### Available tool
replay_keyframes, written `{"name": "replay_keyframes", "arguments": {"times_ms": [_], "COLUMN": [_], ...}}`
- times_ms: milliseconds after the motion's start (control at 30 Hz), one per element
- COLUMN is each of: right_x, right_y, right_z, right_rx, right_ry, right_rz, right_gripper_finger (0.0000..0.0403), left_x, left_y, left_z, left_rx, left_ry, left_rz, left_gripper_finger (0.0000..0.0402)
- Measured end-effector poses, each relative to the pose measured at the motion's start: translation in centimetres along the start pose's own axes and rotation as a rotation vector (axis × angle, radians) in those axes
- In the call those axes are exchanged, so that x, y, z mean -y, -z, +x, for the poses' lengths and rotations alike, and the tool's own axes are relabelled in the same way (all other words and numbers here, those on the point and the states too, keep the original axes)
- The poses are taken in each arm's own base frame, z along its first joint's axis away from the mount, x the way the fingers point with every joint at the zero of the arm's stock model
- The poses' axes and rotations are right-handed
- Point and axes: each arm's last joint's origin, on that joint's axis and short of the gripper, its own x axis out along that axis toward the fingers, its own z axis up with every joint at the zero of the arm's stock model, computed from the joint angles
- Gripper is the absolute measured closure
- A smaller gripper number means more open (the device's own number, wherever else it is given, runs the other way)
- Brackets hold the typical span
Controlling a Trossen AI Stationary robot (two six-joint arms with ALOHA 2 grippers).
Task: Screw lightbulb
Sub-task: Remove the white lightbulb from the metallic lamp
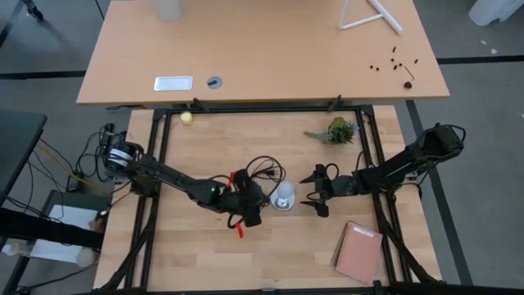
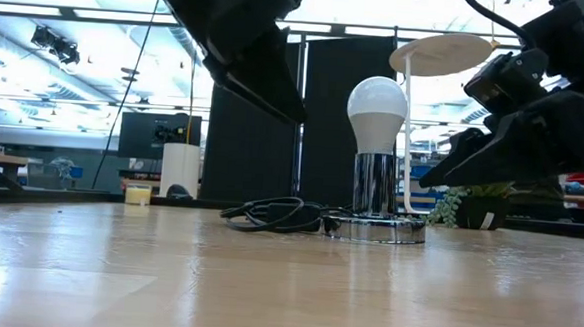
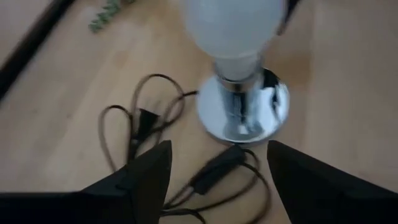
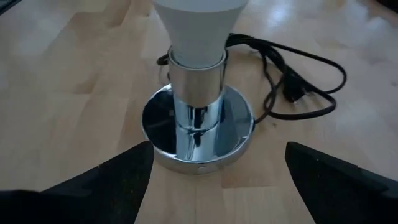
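Lightbulb: the lightbulb (image 2: 377, 112) stood upright in the chrome socket (image 2: 376, 185), its white dome above the socket's mirrored tube; nothing touched it.
Socket: the socket's round base (image 4: 198, 140) sat flat on the wooden counter (image 1: 270, 258), near the counter's middle.
Cord: a black cord (image 1: 260, 171) lay in loose loops just beside the socket base, on the left arm's side, with its plug (image 4: 292, 89) resting on the wood.
Left tool: the left tool (image 1: 255, 199) hung just beside the socket, above the cord; its two fingers (image 3: 140, 180) were spread apart and grasped nothing, with bare wood and cord showing between them.
Right tool: the right tool (image 1: 314, 190) waited near the socket on the opposite side, its fingers (image 4: 109, 183) spread wide and empty, the socket base showing between them.
Open room: a strip of bare counter lay between the right tool and the socket; a wide bare stretch ran from the socket to the counter's front edge.
Edges: a small plant (image 1: 337, 130) stood well apart from the socket toward the far edge; a reddish notebook (image 1: 359, 251) lay well apart near the front edge, on the right arm's side; a yellowish ball (image 1: 187, 118) sat at the far edge, on the left arm's side.
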Motion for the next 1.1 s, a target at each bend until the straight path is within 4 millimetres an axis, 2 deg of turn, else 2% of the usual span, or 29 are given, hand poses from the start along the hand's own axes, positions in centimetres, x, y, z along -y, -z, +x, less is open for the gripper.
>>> {"name": "replay_keyframes", "arguments": {"times_ms": [300, 633, 900, 1100], "right_x": [-0.2, -0.7, -0.3, -0.3], "right_y": [0.0, 0.1, 0.0, -0.2], "right_z": [0.0, -0.2, -0.1, 0.0], "right_rx": [-0.009, -0.005, -0.005, 0.012], "right_ry": [-0.048, -0.068, -0.039, -0.046], "right_rz": [-0.003, -0.077, -0.028, -0.009], "right_gripper_finger": [0.0031, 0.0031, 0.0031, 0.0031], "left_x": [0.4, 0.1, -0.1, -0.2], "left_y": [0.1, 0.5, -1.5, -2.2], "left_z": [0.0, -0.3, -1.7, -1.9], "left_rx": [-0.05, -0.095, -0.139, -0.113], "left_ry": [0.136, 0.113, 0.095, 0.079], "left_rz": [-0.057, 0.08, 0.08, 0.071], "left_gripper_finger": [0.0154, 0.0154, 0.0154, 0.0154]}}
